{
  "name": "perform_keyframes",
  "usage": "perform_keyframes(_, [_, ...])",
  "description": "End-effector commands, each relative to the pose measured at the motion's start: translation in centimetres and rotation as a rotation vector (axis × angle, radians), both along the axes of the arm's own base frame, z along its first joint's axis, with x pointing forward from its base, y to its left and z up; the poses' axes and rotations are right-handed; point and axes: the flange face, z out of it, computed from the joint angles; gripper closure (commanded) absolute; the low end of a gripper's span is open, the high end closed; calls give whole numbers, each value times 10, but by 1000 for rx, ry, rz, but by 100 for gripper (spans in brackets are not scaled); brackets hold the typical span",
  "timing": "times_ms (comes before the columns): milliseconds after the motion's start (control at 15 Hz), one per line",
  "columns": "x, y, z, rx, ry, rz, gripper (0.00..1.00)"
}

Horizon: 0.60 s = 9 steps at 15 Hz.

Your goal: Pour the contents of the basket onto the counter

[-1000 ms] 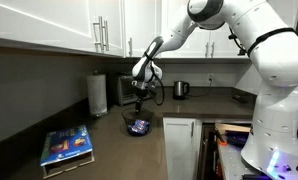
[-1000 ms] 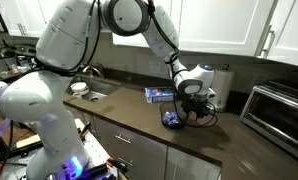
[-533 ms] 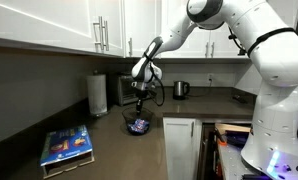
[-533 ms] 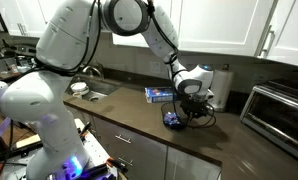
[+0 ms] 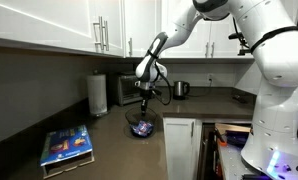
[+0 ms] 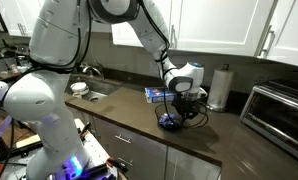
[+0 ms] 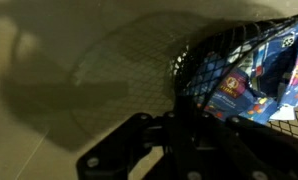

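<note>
gripper [image 7: 181, 118] clamped on rim of wire mesh basket [image 7: 119, 65], basket right below it by counter [image 5: 104, 150] edge, blue packets [image 7: 239, 85] inside.

The round, dark wire-mesh basket [image 5: 142, 128] is noted low over the dark counter [image 5: 107, 152], contact undetermined, with blue, purple and white crinkly packets [image 7: 251, 82] contained inside.

Count on the desk [image 5: 109, 150]: one wire-mesh basket [image 5: 142, 128], one flat blue package [image 5: 67, 146], one paper towel roll [image 5: 97, 94], one toaster oven [image 5: 124, 90], one kettle [image 5: 181, 88]; at least two crinkly packets [image 7: 244, 85] in the basket, overlapping, exact number not resolvable.
</note>
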Motion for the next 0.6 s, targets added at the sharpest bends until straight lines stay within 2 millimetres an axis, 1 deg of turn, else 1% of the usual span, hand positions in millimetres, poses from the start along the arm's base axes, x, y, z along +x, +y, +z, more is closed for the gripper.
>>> perform_keyframes(0, [-32,22,23,-85,-45,-16,95])
perform_keyframes(333, [-48,59,49,-183,-149,-18,95])
perform_keyframes(400, [-50,69,54,-200,-171,-14,95])
perform_keyframes(533, [-50,80,67,-242,-218,-3,95])
